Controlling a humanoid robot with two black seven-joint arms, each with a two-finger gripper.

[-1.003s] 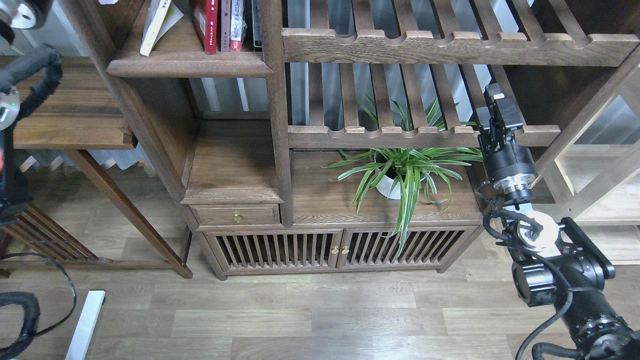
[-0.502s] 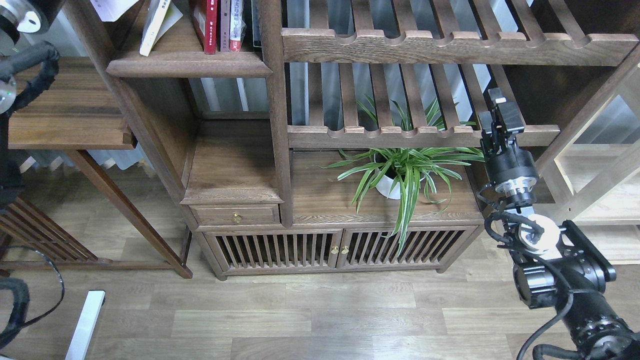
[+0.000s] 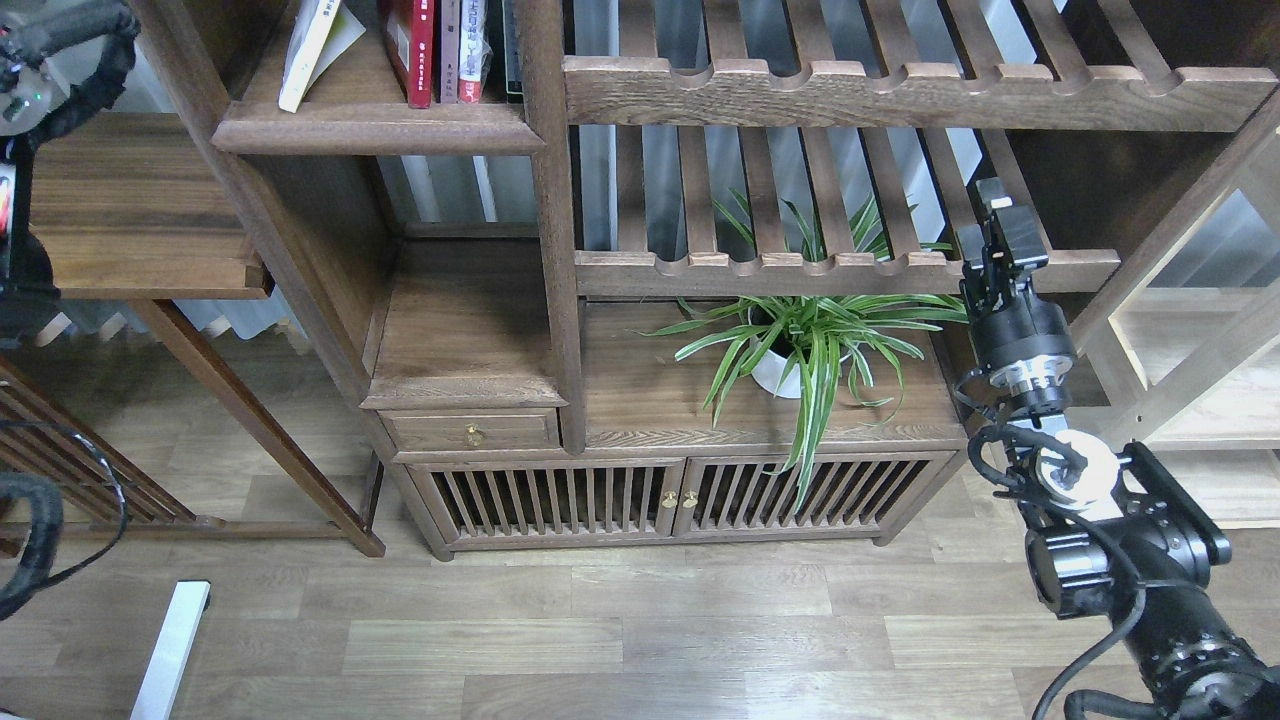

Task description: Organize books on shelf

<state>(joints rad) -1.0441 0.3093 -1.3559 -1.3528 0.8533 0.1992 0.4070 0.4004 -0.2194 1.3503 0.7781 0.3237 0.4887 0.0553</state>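
The shelf [image 3: 370, 128] is a dark-brown board with a moulded front edge at the top left. On it a creamy white book [image 3: 308, 55] leans to the right. To its right a dark red book [image 3: 415, 50] stands upright against a few more upright spines [image 3: 462, 48]. The tops of all the books are cut off by the frame edge. I cannot pick out another white book for sure. My left arm [image 3: 60, 55] rises at the far left and its gripper is out of view above. My right gripper [image 3: 1003, 215] is far right by the lower slatted rack, dark and end-on.
Two slatted scalloped racks [image 3: 900, 95] cross the upper right. A potted spider plant [image 3: 800, 350] stands on the low cabinet [image 3: 660, 500]. A dark side table [image 3: 140, 230] is at the left, pale shelving [image 3: 1200, 390] at the far right, and a white bar [image 3: 170, 645] lies on the floor.
My left arm has moved a little. The white sheet-like thing seen at the top edge earlier has gone out of view. My right arm has barely moved.
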